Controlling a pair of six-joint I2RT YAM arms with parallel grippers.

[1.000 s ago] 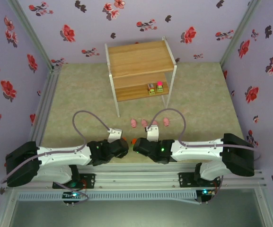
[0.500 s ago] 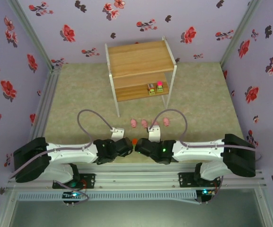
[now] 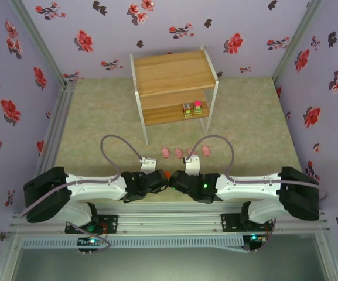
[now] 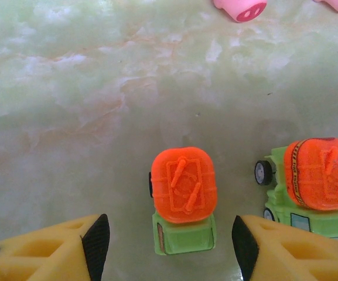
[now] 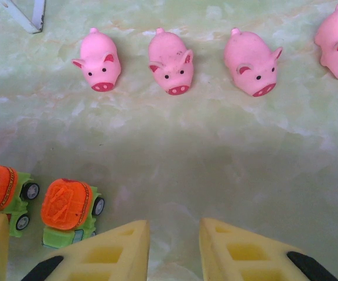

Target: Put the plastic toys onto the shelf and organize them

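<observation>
Two plastic toys are small green trucks with orange tops. One truck (image 4: 183,202) stands just ahead of my open left gripper (image 4: 170,249), with a gap to each finger. The other truck (image 4: 315,184) is to its right, beside the right fingertip (image 4: 245,246). Both trucks (image 5: 68,211) (image 5: 2,193) lie left of my right gripper (image 5: 174,252), which stands narrowly open and empty. A row of pink pigs (image 5: 101,61) (image 5: 171,61) (image 5: 252,63) lies ahead of it. From above, both grippers (image 3: 161,177) (image 3: 177,177) meet at the near table centre. The shelf (image 3: 174,73) stands farther back.
Two block-like toys (image 3: 187,109) (image 3: 198,106) sit on the right of the shelf's lower board. The pigs (image 3: 165,153) (image 3: 205,151) lie between the shelf's front legs and the grippers. Flowered walls close in the table on three sides.
My left arm has swung right towards the orange-topped trucks and its jaws have narrowed. The right arm has barely moved.
</observation>
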